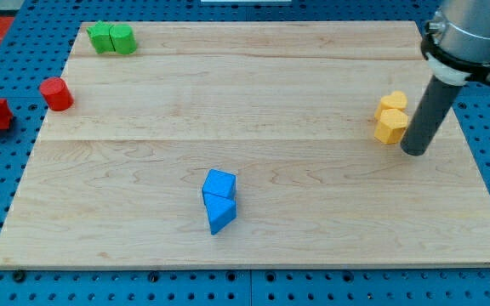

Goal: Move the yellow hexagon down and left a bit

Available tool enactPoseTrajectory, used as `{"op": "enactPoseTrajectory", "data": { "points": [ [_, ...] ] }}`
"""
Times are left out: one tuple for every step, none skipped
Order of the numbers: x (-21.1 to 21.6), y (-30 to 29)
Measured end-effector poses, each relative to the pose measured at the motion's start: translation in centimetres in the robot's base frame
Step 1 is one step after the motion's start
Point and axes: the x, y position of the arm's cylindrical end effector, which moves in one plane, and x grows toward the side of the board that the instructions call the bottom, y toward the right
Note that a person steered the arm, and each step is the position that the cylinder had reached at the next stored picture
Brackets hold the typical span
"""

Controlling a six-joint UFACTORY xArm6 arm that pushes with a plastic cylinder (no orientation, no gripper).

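- My tip (414, 151) is sitting just right of two touching yellow blocks (391, 118); no jaws on this tool, just a rod.
- Pushing left is risking dragging both blocks, or twisting the hexagon.

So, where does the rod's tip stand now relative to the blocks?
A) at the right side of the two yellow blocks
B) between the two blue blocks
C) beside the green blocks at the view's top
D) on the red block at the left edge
A: my tip rests on the board just to the view's right of the two yellow blocks, far from the blue, green and red ones.
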Motion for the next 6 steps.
{"op": "enactPoseTrajectory", "data": {
  "points": [
    [-2.5,3.8],
    [-5.7,4.1],
    [-5.0,0.6],
    [-5.4,-1.4],
    [-2.1,-1.3],
    [-0.3,-0.9]
  ]
}}
